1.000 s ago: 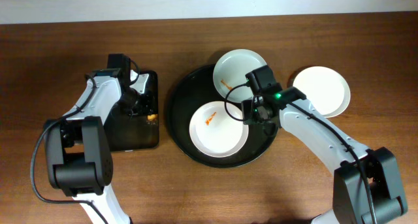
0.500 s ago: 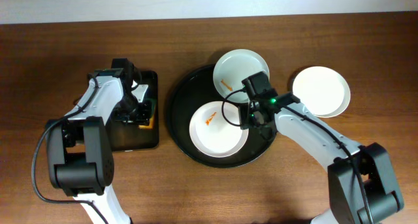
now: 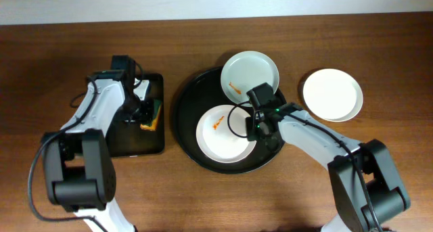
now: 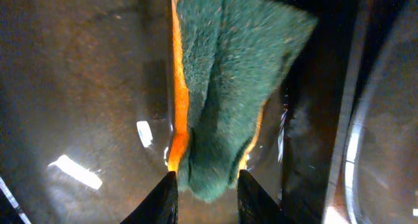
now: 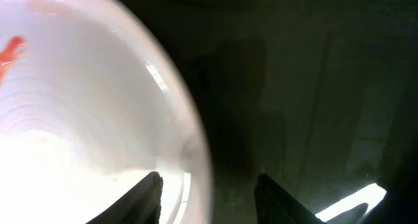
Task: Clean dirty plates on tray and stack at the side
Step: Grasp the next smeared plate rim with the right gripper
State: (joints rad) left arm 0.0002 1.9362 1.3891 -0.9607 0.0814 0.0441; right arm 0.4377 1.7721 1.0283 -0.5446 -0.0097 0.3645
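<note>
The round black tray [image 3: 186, 120] holds a white plate [image 3: 223, 138] with an orange smear. A second smeared plate [image 3: 254, 70] rests on the tray's far rim. A third, clean plate [image 3: 332, 94] lies on the bare wood at the right. My right gripper [image 3: 258, 128] is open, its fingers straddling the right rim of the lower plate [image 5: 85, 119], one finger over the plate and one over the tray floor. My left gripper [image 3: 146, 112] is part open over a green and orange sponge [image 4: 225, 87] in the rectangular black tray [image 3: 128, 141].
The rectangular black tray [image 4: 78, 87] lies left of the round tray, and its raised edge runs close to the round tray's rim. Bare wood tabletop [image 3: 379, 164] surrounds both trays.
My right gripper has moved left and down to the lower plate's right rim. My left gripper has stayed part open over the sponge in the rectangular tray and shifted it slightly.
</note>
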